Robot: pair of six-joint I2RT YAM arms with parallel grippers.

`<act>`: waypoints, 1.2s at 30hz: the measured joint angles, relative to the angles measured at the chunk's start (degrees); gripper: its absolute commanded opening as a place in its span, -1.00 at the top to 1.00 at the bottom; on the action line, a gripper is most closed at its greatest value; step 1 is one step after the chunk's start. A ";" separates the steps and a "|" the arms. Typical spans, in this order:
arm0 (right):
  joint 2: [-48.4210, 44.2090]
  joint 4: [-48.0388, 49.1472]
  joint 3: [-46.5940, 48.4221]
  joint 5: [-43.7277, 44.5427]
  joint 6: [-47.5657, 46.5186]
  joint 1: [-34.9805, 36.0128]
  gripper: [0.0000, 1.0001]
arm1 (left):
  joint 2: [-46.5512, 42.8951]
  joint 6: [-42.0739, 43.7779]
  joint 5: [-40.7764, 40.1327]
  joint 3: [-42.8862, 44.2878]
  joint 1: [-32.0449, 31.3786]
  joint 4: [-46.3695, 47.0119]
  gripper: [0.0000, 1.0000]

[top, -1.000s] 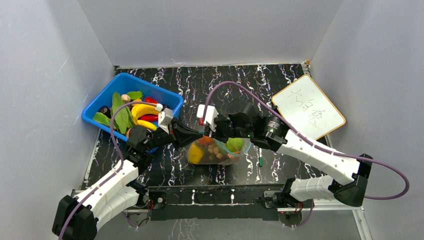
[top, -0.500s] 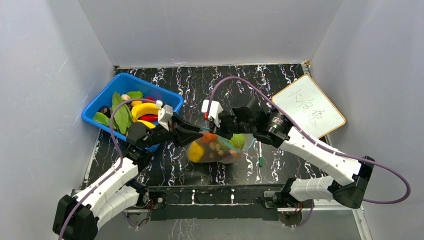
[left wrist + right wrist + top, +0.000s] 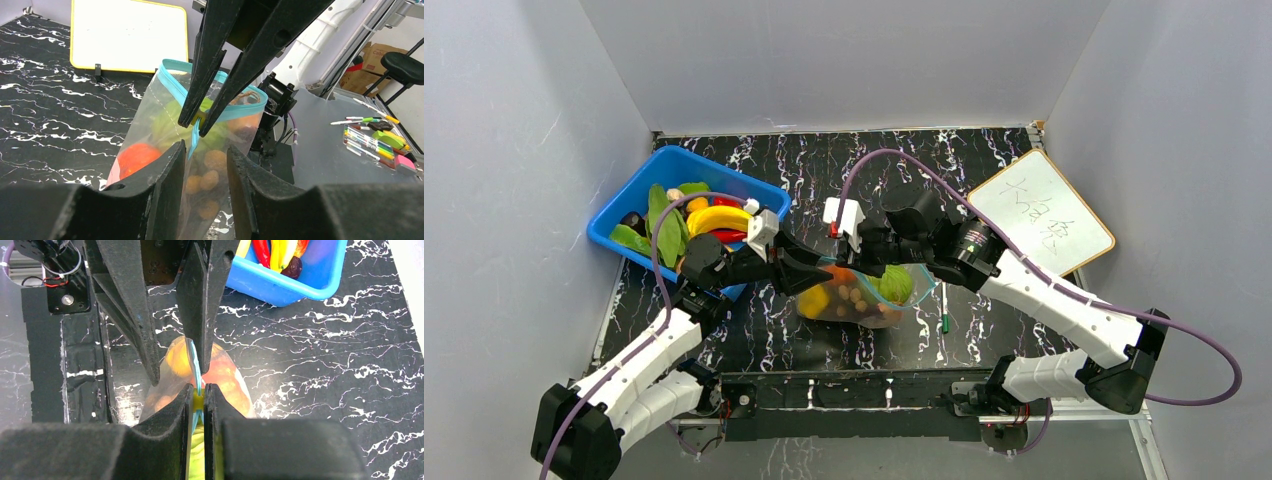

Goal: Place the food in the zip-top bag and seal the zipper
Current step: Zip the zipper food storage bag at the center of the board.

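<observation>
Zip-top bag (image 3: 859, 298) stands just right of the blue bin (image 3: 714, 166), holding orange, green and tan toy food (image 3: 137, 156). Right gripper (image 3: 199, 390) pinches its teal zipper (image 3: 245, 107); left gripper (image 3: 205, 151) straddles the bag, jaws narrowly apart. Bananas (image 3: 714, 218) and leaves (image 3: 662, 235) fill the bin.

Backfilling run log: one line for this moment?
left gripper: open, astride clear crinkly zip-top bag | right gripper: shut on teal-blue zipper strip | colourful toy food: inside bag | seal: incomplete
</observation>
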 measured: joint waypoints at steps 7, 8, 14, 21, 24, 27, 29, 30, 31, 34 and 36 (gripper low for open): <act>0.00 0.00 0.02 -0.76 0.00 0.00 1.00 | 0.59 -0.20 0.20 0.00 0.00 0.55 0.45; 0.00 0.02 0.02 -0.90 -0.02 0.00 1.00 | 0.66 -0.26 0.22 0.02 0.00 0.72 0.48; 0.00 0.09 0.02 -1.36 -0.02 0.00 1.00 | 0.66 -0.96 0.24 0.22 0.00 2.71 0.55; 0.00 0.31 0.02 -1.57 -0.02 -0.02 1.00 | 0.63 -1.77 0.15 0.24 0.00 4.20 0.81; 0.00 0.33 0.02 -1.79 -0.02 -0.02 1.00 | 0.68 -1.95 0.13 0.24 0.07 4.50 1.00; 0.00 0.37 0.02 -1.84 -0.02 -0.02 1.00 | 0.74 -2.05 0.11 0.24 0.20 4.52 1.00; 0.00 0.35 0.02 -1.84 -0.02 -0.02 1.00 | 0.72 -1.97 -0.13 0.24 0.22 4.39 1.00; 0.00 0.33 0.02 -1.75 -0.02 -0.02 1.00 | 0.68 -1.79 -0.35 0.24 0.22 4.17 1.00; 0.00 0.31 0.02 -1.70 0.00 -0.02 1.00 | 0.55 -1.60 -0.68 0.24 0.20 3.82 1.00; -0.09 0.31 -0.04 -1.07 0.00 0.00 1.00 | -0.57 0.09 -2.62 0.94 0.13 0.26 1.00; -0.55 0.42 -0.35 -0.22 0.00 0.11 1.00 | -1.70 1.73 -4.48 1.68 -0.11 -3.02 1.00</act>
